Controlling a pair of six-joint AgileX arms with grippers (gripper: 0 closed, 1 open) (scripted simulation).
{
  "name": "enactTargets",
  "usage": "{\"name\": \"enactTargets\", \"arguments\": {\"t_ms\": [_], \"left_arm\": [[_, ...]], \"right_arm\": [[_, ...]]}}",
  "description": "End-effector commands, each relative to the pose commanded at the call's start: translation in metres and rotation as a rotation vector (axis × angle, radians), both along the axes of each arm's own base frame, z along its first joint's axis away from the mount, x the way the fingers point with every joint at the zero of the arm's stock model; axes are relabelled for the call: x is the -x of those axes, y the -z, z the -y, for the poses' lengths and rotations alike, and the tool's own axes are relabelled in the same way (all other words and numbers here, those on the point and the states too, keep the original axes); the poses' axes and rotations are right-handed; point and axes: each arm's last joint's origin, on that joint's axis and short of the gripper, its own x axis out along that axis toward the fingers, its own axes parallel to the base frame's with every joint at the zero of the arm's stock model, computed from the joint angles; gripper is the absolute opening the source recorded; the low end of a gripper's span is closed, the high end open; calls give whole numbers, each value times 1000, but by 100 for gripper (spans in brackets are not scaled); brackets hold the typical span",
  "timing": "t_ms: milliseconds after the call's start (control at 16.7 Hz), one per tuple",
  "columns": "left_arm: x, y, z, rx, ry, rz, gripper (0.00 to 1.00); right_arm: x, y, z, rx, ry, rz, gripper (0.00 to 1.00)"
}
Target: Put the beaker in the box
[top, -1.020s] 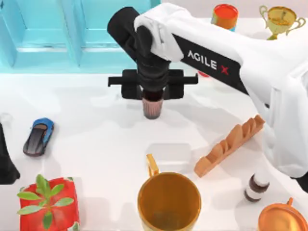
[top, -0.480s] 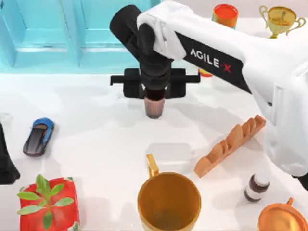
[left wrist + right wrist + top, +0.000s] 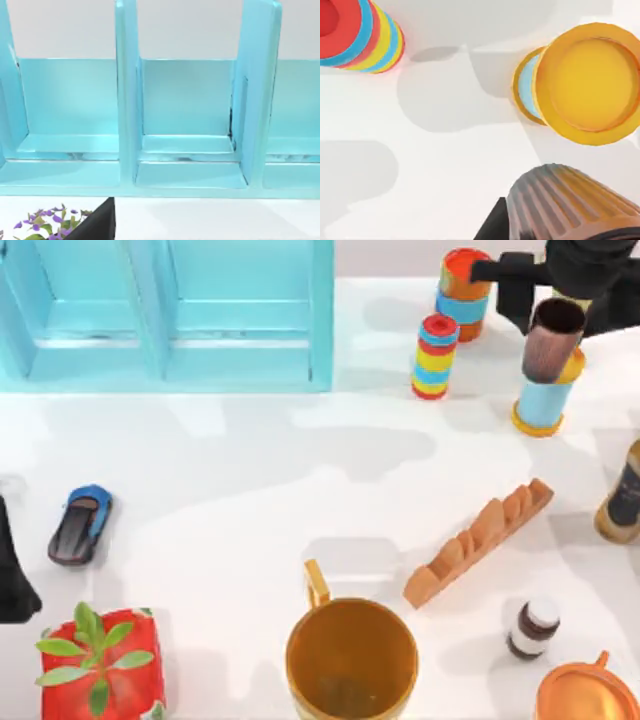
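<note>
The beaker [image 3: 548, 350], a small brown ribbed cup with a dark rim, hangs in the air at the table's far right. My right gripper [image 3: 560, 302] is shut on its top. It hovers just above a blue cylinder with a yellow top [image 3: 542, 405]. The right wrist view looks down past the beaker's ribbed side [image 3: 565, 205] at the cylinder's yellow lid [image 3: 587, 82]. The box [image 3: 320, 330], light blue with open compartments, stands at the far left; its dividers [image 3: 127, 95] face the left wrist camera. My left arm [image 3: 12, 580] is parked at the left edge.
A striped ring stack [image 3: 436, 356] and an orange can [image 3: 465, 280] stand left of the beaker. A brown bottle [image 3: 624, 495], an orange ridged block [image 3: 478, 540], a small vial [image 3: 532, 628], a golden mug [image 3: 350, 660], a toy car [image 3: 80, 523] and a potted plant [image 3: 100, 665] lie nearer.
My right arm has swung from the middle of the table to the far right, carrying the beaker with it. The left arm has not moved.
</note>
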Motion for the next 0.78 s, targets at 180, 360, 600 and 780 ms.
{"name": "enactTargets", "arguments": {"t_ms": [180,360,600,780], "left_arm": [[0,0,0,0,0,0,100],[0,0,0,0,0,0,100],[0,0,0,0,0,0,100],[0,0,0,0,0,0,100]], "right_arm": [[27,-29,100,22,32,-32,0],[69,-37,176,33,1,-76,0],[121,-32,237,18,-85,-80,0],[148,-25,260,7,-136,-49,0]]}}
